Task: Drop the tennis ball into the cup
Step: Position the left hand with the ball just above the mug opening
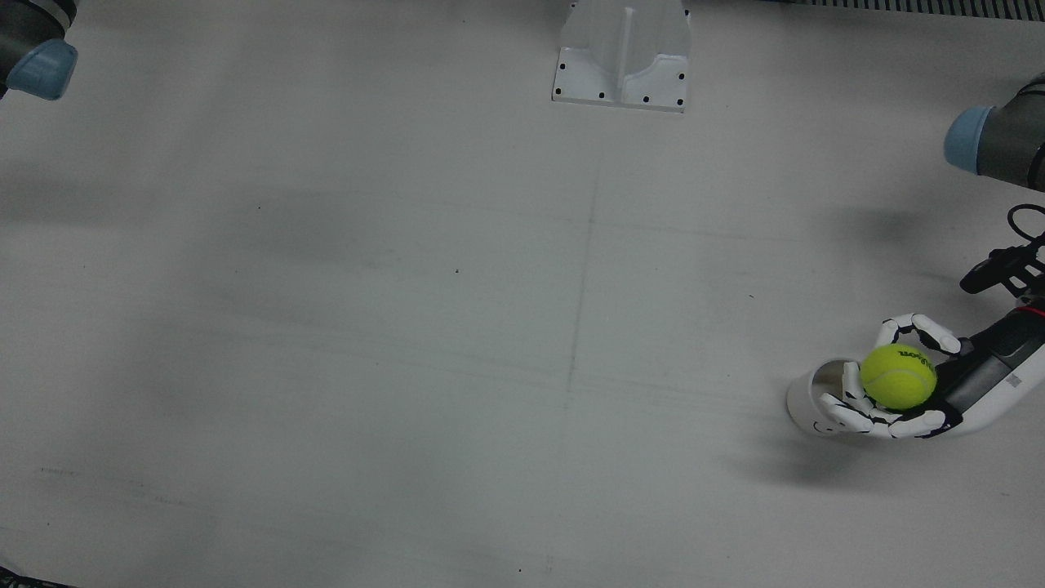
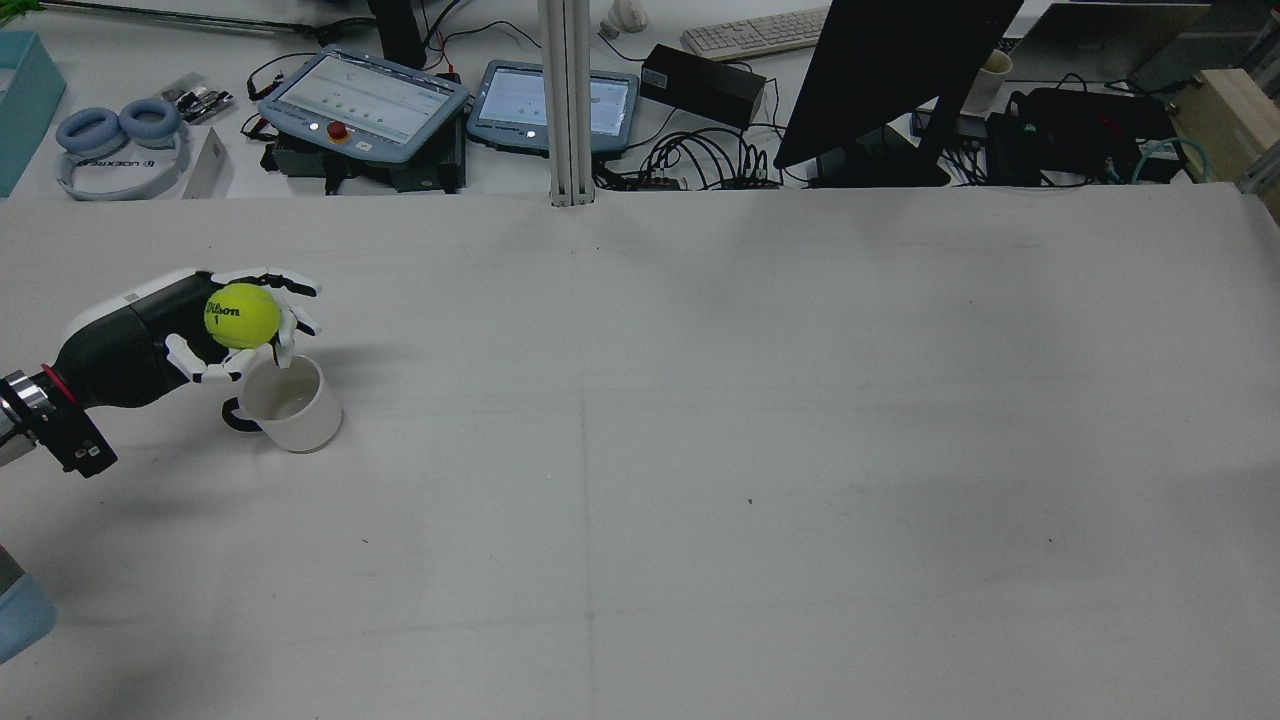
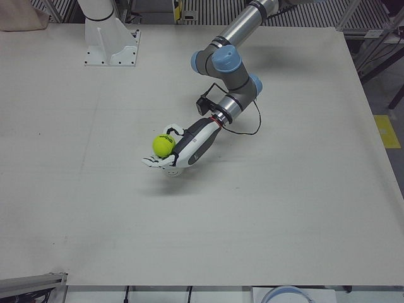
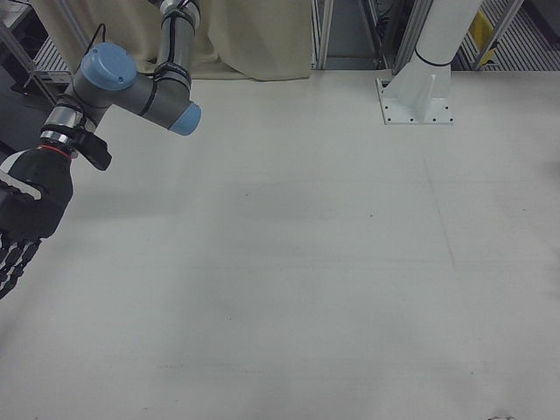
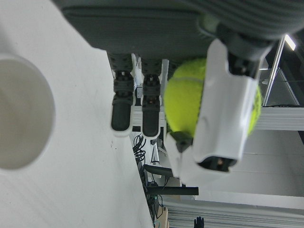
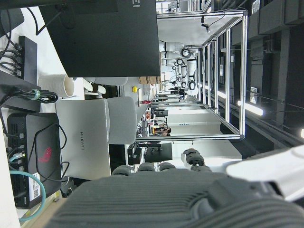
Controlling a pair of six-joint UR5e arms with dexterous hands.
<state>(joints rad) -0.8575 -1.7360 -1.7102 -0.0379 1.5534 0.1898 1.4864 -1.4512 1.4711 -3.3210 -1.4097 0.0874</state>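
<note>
Going left to right across the rear view, everything of the task sits near the left edge of the table (image 2: 700, 450), about midway along it. The left hand (image 2: 190, 335) lies palm-up with its fingers (image 2: 285, 290) curled around the ball (image 2: 242, 315), cradling it rather than pinching it, probably so a tilt or a loosening of the fingers will let it roll out. The cup (image 2: 290, 403) stands upright, mouth open, just beside and below the fingertips. In the front view the ball (image 1: 898, 376) sits just off the cup's (image 1: 804, 406) rim, not yet over the opening.

The middle of the table is bare. The right hand (image 4: 26, 214) hangs by the right edge, well apart, fingers stretched out and holding nothing.
</note>
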